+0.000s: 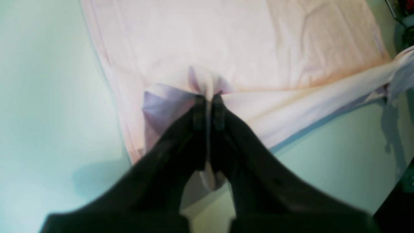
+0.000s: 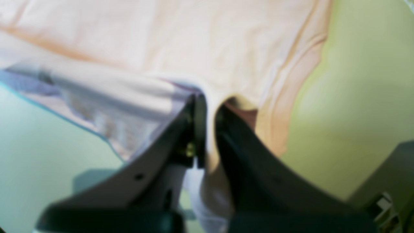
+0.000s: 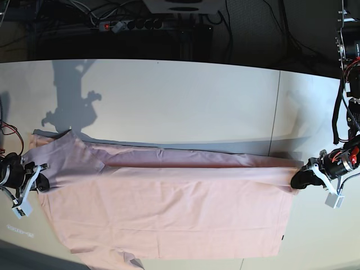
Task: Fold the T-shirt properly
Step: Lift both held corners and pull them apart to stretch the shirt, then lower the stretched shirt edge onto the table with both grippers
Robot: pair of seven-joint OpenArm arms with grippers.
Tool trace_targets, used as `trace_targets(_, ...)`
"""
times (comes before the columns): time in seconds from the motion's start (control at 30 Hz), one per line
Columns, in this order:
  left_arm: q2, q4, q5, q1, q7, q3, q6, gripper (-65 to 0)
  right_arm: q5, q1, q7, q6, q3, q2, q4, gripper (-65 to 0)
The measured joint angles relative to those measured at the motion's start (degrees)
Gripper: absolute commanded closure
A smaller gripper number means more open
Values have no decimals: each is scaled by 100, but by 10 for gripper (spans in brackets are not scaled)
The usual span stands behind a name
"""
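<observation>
T-shirt (image 3: 169, 211) is lying spread across the pale surface (image 3: 169, 95), running nearly its full width between the two arms in the base view. The far long edge is folded over toward the camera side, forming a narrow raised band from one gripper to the other.

Only the base view is showing the whole layout: right gripper (image 3: 35, 175) at the picture's left end of the fold, left gripper (image 3: 299, 179) at the picture's right end, power strip (image 3: 121, 25) and cables along the dark back edge.

Wrist views are giving the grip detail the base view is not. Left wrist: left gripper (image 1: 209, 97) is clamped on a bunched pinch of the T-shirt (image 1: 245, 42), fabric squeezed up between the tips. Right wrist: right gripper (image 2: 208, 98) is also clenched on the T-shirt (image 2: 200, 42), cloth passing down between the jaws. That frame is blurred, so the exact hold point is probably the folded edge, not certain.

Fabric is looking pale pink, plain on the side facing up, lightly creased, with a sleeve sticking out at the picture's near left corner. No lettering, label or brand is reading legibly in any view.
</observation>
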Motion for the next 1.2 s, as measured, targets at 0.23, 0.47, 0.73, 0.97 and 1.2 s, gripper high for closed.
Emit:
trace_targets(0.23,-24,-376,463,-306,-433,461,0,0,-435,448,175,0,-293,-472,-621,0)
trace_targets(0.47,-24,-562,675,-542,-612,675,-4,0,-944,564,297,7,-297,-837,-907,0)
trace_targets(0.73,-11,-1145,866,-619,-1025,678,-7,0,-1318,560,846,9,-297,-872,-1298,0)
trace_targets(0.97,11,-1180,826,-879,-1049,675,-4,-48,-1808,562,1045,7,-295,-1062,-1440,0)
trace_targets(1.2,232,-1180,1123,-892,-1064,678,-7,-275,-2256,562,1513,7,-295,-1137,-1751,0)
